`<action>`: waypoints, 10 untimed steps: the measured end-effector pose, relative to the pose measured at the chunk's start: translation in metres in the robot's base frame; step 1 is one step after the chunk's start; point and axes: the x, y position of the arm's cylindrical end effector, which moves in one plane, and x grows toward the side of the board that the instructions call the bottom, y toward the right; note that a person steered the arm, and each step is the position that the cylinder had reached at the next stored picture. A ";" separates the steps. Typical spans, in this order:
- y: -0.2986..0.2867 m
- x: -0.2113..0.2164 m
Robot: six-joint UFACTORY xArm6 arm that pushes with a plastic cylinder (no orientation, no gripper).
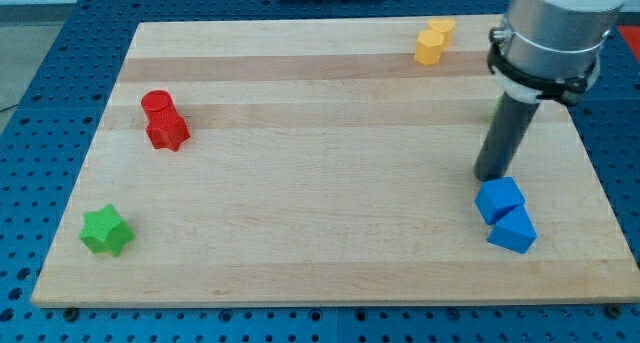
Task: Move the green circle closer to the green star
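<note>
The green star [105,230] lies near the board's bottom left corner. Of the green circle only a thin green sliver [492,109] shows, at the left edge of my rod near the view's right; the rest is hidden behind the rod. My tip [490,177] rests on the board below that sliver and just above the upper blue block [498,198]. The tip is far to the right of the green star.
A second blue block [513,231] sits against the first, lower right. A red circle [157,107] and red star [168,132] touch at the left. Two yellow blocks [434,41] sit at the top edge. The wooden board [320,183] ends close to the blue blocks.
</note>
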 end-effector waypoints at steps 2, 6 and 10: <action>0.061 -0.052; 0.021 -0.082; -0.132 -0.076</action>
